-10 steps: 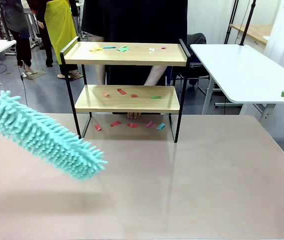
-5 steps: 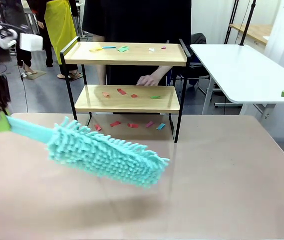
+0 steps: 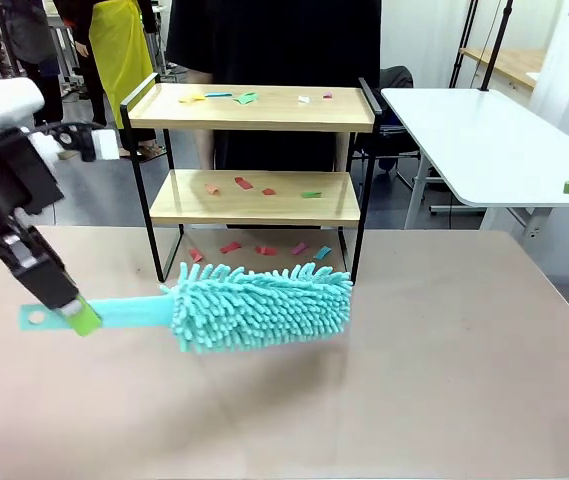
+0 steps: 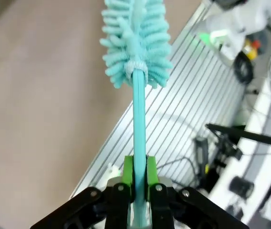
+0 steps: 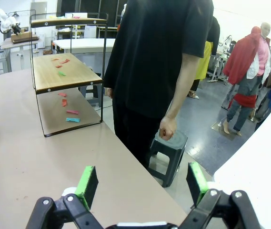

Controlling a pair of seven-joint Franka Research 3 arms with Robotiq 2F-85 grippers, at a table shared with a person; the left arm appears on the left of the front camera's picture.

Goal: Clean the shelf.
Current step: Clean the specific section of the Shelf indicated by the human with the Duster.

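Note:
The shelf (image 3: 252, 197) stands at the far middle of the beige table, with its lower board (image 5: 58, 72) also seen in the right wrist view. Small coloured paper scraps (image 3: 244, 183) lie on both boards and on the table under them (image 3: 264, 249). My left gripper (image 3: 72, 312) is shut on the handle of a teal fluffy duster (image 3: 262, 305), whose head hangs level just in front of the shelf's legs. The left wrist view has the green pads (image 4: 128, 171) clamped on the duster's handle (image 4: 139, 109). My right gripper (image 5: 142, 186) is open and holds nothing, off the table's right side.
A person in a black shirt (image 3: 264, 40) stands behind the shelf, with one hand (image 5: 167, 128) hanging at the side. A white table (image 3: 484, 140) stands at the right and a grey stool (image 5: 170, 145) sits past the table's far edge.
My left arm swung the duster rightward and levelled it, bringing its head in front of the shelf's base. The person's hand drew back from the shelf.

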